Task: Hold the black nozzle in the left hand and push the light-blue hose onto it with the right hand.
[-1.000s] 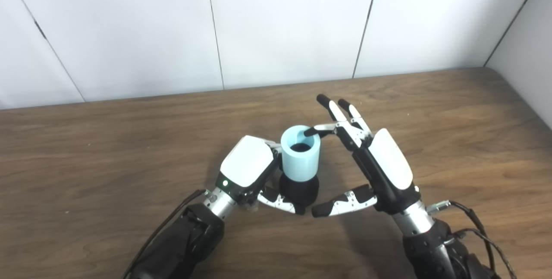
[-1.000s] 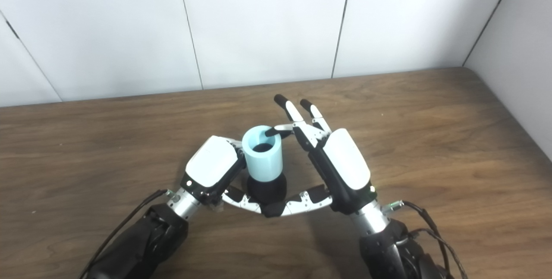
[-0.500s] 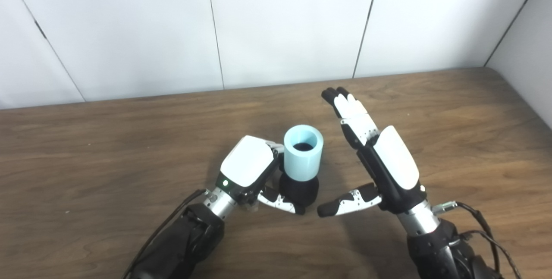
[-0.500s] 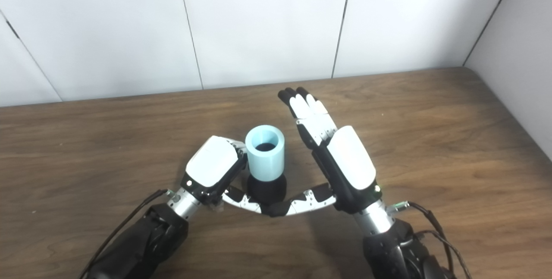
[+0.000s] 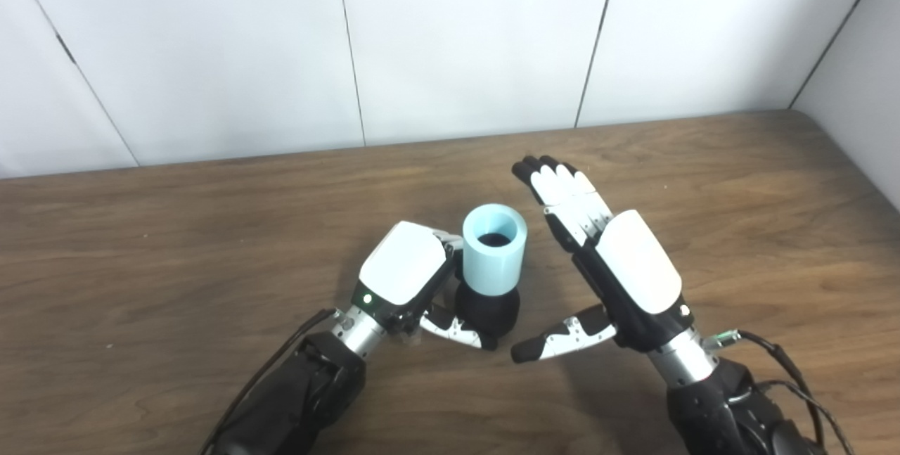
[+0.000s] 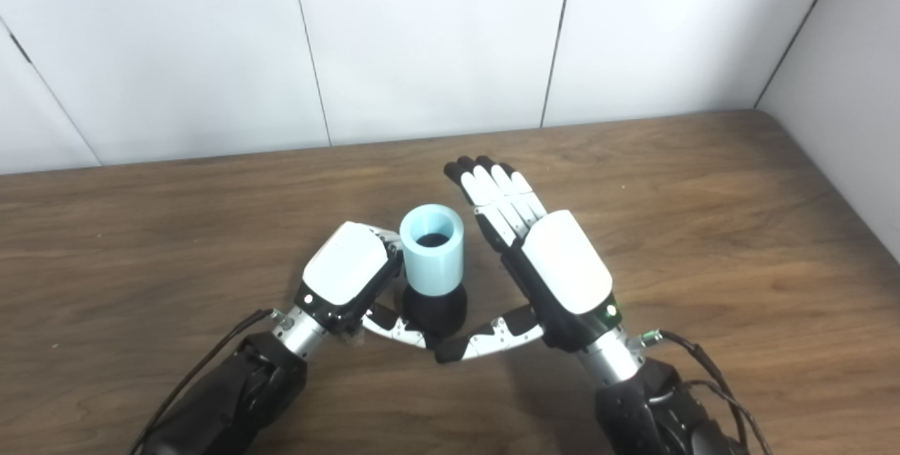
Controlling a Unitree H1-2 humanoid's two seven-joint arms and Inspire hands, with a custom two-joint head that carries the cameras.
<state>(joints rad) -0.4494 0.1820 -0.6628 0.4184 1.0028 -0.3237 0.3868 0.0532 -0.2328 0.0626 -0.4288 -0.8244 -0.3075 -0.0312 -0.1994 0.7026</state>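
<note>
Right hand (image 5: pixel 619 265) clear of hose (image 5: pixel 494 250)

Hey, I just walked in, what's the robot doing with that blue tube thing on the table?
The left hand is closed around a black nozzle, holding it upright on the wooden table. A short light-blue hose already sits on top of the nozzle, open end up. The right hand is open beside it, fingers straight and together, thumb out low near the nozzle, touching neither part. The hose looks seated, though how far down it goes can't be seen.
</note>
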